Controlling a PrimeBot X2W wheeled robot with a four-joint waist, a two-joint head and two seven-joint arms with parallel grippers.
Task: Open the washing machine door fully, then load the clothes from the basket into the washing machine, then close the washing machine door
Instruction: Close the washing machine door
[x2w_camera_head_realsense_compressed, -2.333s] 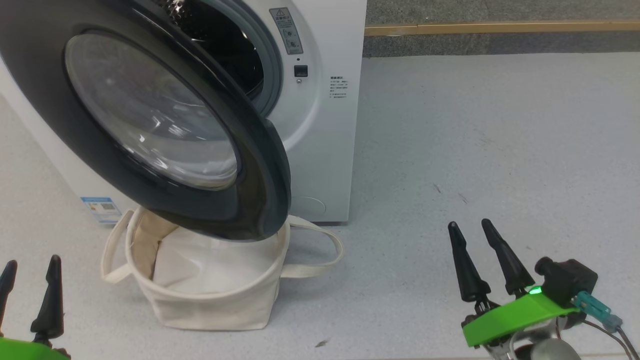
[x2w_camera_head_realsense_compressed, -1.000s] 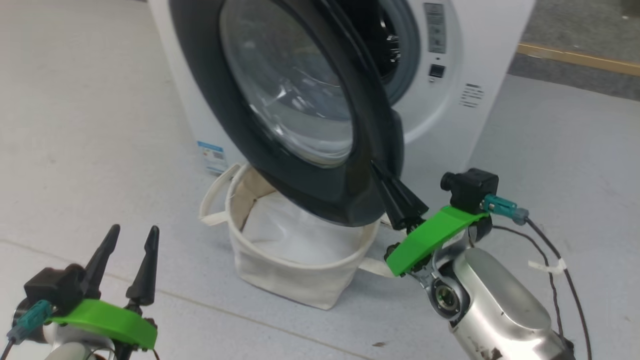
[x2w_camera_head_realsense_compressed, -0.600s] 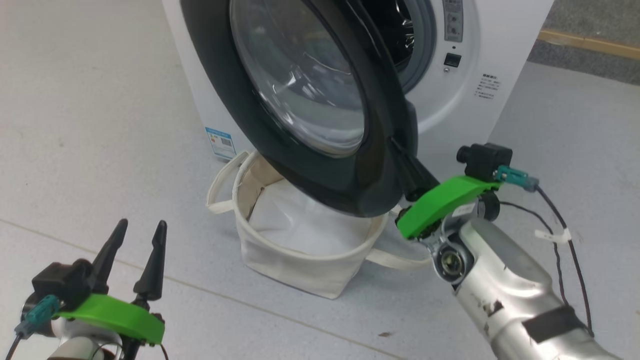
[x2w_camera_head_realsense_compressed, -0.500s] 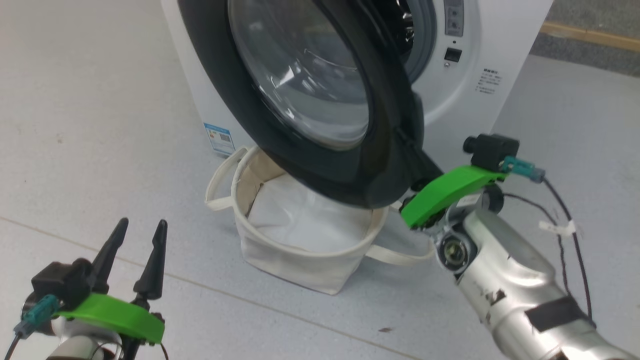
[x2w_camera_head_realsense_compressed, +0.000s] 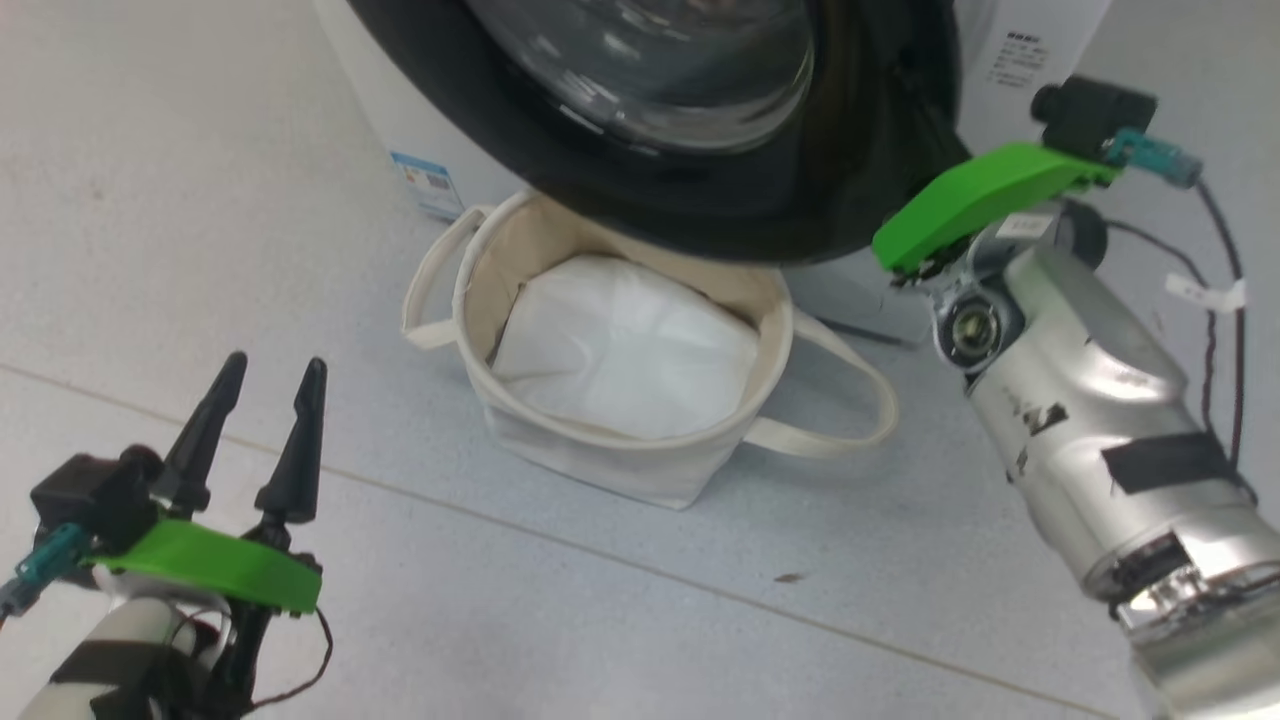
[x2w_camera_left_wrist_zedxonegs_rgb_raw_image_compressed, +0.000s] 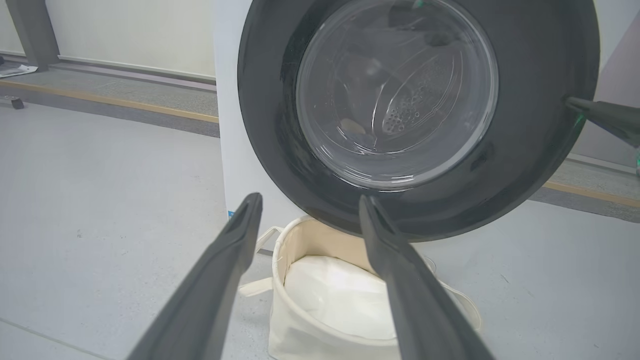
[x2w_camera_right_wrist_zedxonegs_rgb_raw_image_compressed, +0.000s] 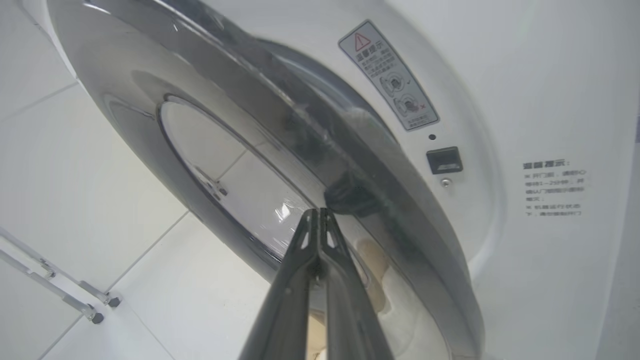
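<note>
Pale grey speckled floor (x2w_camera_head_realsense_compressed: 200, 150), crossed by one thin seam (x2w_camera_head_realsense_compressed: 600, 558); on it is set a white washing machine (x2w_camera_right_wrist_zedxonegs_rgb_raw_image_compressed: 525, 75) with a small blue label (x2w_camera_head_realsense_compressed: 428, 183) at a low corner. Door (x2w_camera_left_wrist_zedxonegs_rgb_raw_image_compressed: 270, 100): black-rimmed, glass-bowled, found partly open and swung out over the basket (x2w_camera_head_realsense_compressed: 600, 460), which is placed on the floor directly before the machine; whether rim and canvas touch cannot be told. Right gripper (x2w_camera_right_wrist_zedxonegs_rgb_raw_image_compressed: 316, 214): fingers pressed tight together, nothing held between them, tips laid against the door's free edge beside the dark latch block. Left gripper (x2w_camera_head_realsense_compressed: 275, 360): jaws spread wide, empty, held low and well apart from the basket. Basket contents: a plain white pad (x2w_camera_head_realsense_compressed: 620, 340) is seen on top; clothes cannot be made out beneath it. Step judged in hand: the door being pushed shut. Risks noted: the glossy rim is engaged by closed fingertips only, so a slip is likely if the push is angled off the edge, and the door may then be left half open; the soft basket may be dragged or tipped if brushed by the door's lower rim. Obstructions: the basket's mouth is partly covered by the door, so access from above is hindered until the swing is finished; the near handle loop (x2w_camera_head_realsense_compressed: 880, 395) and the wrist cable (x2w_camera_head_realsense_compressed: 1238, 340) lie close to the right arm and could be snagged.
</note>
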